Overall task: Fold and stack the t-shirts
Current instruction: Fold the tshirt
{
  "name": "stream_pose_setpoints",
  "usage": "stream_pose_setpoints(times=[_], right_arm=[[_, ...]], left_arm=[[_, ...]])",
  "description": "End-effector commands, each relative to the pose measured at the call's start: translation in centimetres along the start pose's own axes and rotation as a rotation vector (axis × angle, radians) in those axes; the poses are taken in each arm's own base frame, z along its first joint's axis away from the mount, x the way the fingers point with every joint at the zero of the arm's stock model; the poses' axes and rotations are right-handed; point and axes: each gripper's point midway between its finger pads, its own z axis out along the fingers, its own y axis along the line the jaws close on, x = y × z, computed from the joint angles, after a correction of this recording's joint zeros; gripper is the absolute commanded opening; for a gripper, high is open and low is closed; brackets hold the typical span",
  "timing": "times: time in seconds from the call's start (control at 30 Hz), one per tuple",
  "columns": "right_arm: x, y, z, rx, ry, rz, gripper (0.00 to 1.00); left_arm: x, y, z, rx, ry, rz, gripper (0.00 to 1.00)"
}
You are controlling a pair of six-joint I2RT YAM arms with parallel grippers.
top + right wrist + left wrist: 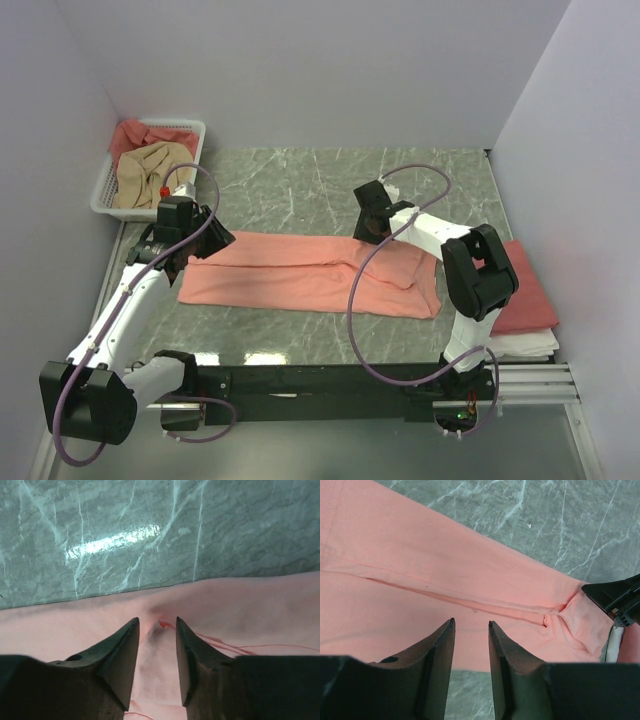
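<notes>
salmon t-shirt (pixel 300 275) lies folded lengthwise, left gripper (pixel 471 623) and right gripper (pixel 157 621) narrowly open, empty; next likely pinch ends to crossfold.

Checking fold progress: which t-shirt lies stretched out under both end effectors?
The salmon-pink t-shirt, laid long across mid-table. The beige-tan one and a rose-red one are bunched in the basket; another rose-red lies folded at the right edge.

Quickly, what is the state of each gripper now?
Left gripper: open, above the salmon-pink t-shirt, holding nothing.
Right gripper: open, at the same shirt's edge, nothing clamped.
</notes>
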Motion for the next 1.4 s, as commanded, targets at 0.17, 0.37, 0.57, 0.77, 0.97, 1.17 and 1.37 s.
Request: stream_pose_setpoints(times=[0.17, 0.37, 0.57, 0.77, 0.97, 1.17, 1.37], right_arm=[[-0.7, -0.1, -0.4, 0.021, -0.042, 0.013, 0.19], [-0.6, -0.3, -0.8, 0.026, -0.050, 0.011, 0.20], [-0.7, 0.0, -0.6, 0.022, -0.050, 0.012, 0.39], [-0.5, 0.7, -0.3, 0.017, -0.044, 0.007, 0.38], [0.3, 0.8, -0.1, 0.021, -0.032, -0.004, 0.26], [0.4, 0.7, -1.8, 0.003, -0.055, 0.009, 0.03], [1.7, 1.3, -4.2, -0.045, -0.074, 0.027, 0.00]], left_arm=[[-0.3, -0.7, -0.6, 0.041, -0.021, 0.024, 0.39], [-0.3, -0.7, -0.6, 0.046, -0.019, 0.024, 0.38], [-0.3, -0.8, -0.6, 0.048, -0.017, 0.024, 0.39], [-0.1, -0.7, -0.6, 0.047, -0.014, 0.024, 0.39], [-0.1, -0.7, -0.6, 0.047, -0.014, 0.024, 0.39], [-0.1, -0.7, -0.5, 0.048, -0.012, 0.024, 0.39], [-0.1, -0.9, -0.5, 0.053, -0.010, 0.024, 0.39]])
